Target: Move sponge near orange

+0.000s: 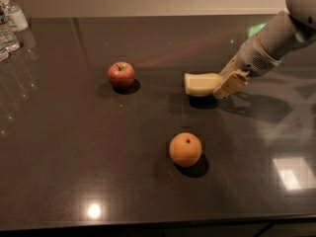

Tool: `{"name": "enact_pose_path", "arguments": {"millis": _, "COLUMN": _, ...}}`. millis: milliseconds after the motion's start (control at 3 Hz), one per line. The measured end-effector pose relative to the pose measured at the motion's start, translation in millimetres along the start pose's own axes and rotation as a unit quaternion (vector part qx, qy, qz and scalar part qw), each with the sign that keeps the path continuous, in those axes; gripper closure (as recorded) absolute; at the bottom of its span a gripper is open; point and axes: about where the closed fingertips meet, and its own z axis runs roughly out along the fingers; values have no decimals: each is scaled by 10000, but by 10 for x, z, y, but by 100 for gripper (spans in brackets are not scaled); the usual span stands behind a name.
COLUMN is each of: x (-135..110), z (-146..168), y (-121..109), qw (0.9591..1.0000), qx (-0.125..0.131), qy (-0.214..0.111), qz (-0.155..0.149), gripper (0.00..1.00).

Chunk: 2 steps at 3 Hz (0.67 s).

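The pale yellow-cream sponge (200, 84) is in the camera view, right of the table's middle, with its shadow on the dark tabletop just below it. My gripper (223, 87) comes in from the upper right and is shut on the sponge's right end. The orange (185, 149) sits on the table nearer the front, below and slightly left of the sponge, apart from it.
A red apple (121, 75) sits left of the sponge. Clear water bottles (9, 26) stand at the far left back corner. The dark table's front edge (148, 226) runs along the bottom. My arm (276, 38) crosses the upper right.
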Motion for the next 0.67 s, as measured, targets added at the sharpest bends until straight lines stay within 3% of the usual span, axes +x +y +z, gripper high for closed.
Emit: {"name": "enact_pose_path", "arguments": {"millis": 667, "x": 43, "z": 54, "y": 655, "qw": 9982, "qx": -317, "qy": 334, "qz": -391, "gripper": 100}}
